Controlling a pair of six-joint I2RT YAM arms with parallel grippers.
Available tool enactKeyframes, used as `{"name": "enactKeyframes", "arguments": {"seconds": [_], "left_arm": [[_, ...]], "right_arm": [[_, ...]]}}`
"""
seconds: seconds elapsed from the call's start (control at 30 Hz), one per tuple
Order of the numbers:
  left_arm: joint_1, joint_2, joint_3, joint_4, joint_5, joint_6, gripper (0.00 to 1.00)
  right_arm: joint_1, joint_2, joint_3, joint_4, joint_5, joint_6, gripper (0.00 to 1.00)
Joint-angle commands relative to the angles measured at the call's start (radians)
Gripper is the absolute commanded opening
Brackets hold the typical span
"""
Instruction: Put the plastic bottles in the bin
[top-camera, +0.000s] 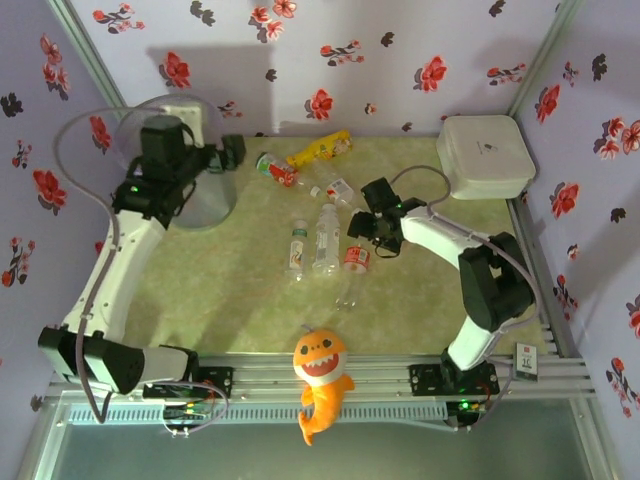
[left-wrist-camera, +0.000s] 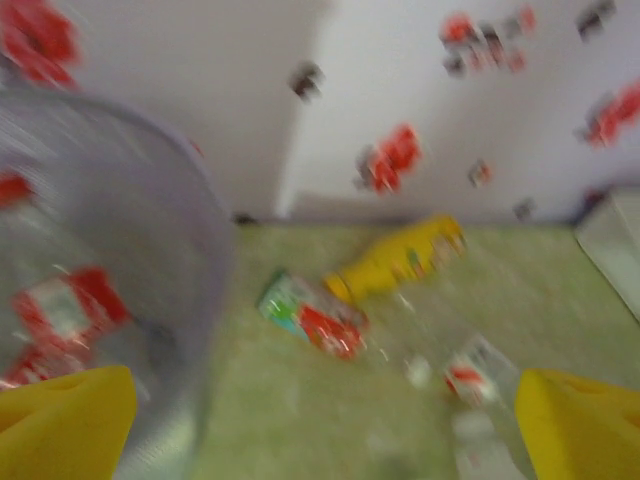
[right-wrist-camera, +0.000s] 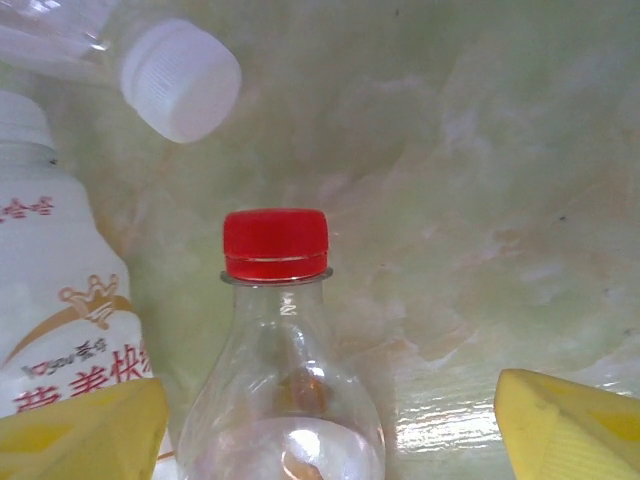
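The translucent bin (top-camera: 178, 160) stands at the back left; in the blurred left wrist view its wall (left-wrist-camera: 150, 280) shows red-labelled bottles (left-wrist-camera: 70, 312) inside. My left gripper (top-camera: 232, 152) hovers at the bin's right rim, open and empty (left-wrist-camera: 320, 440). On the mat lie a yellow bottle (top-camera: 320, 148) (left-wrist-camera: 400, 258), a red-and-green labelled bottle (top-camera: 277, 168) (left-wrist-camera: 315, 320), a small bottle (top-camera: 338, 190), a white-labelled bottle (top-camera: 296, 248) (right-wrist-camera: 60, 300) and a clear white-capped bottle (top-camera: 326, 238). My right gripper (top-camera: 362, 235) is open around a clear red-capped bottle (top-camera: 353, 268) (right-wrist-camera: 277, 300), nearer its left finger (right-wrist-camera: 80, 435).
A white square lidded box (top-camera: 486, 155) sits at the back right corner. An orange plush fish (top-camera: 320, 375) lies over the near rail between the arm bases. Flowered walls close in the back and both sides.
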Motion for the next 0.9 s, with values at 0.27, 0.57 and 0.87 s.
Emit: {"name": "enactKeyframes", "arguments": {"seconds": [0.27,0.57,0.87], "left_arm": [[-0.17,-0.078,-0.325,0.15,0.118,-0.204,0.97],[-0.257,0.01,-0.454,0.26,0.137,-0.32,0.96],[-0.304,0.138,-0.399,0.278,0.13,-0.32,0.96]], "right_arm": [[0.017,0.094,0.0,0.054,-0.046,0.107,0.85],[0.017,0.149,-0.018,0.102,-0.045,0.12,0.8],[0.016,0.152,-0.033,0.125,-0.021,0.116,0.73]]}}
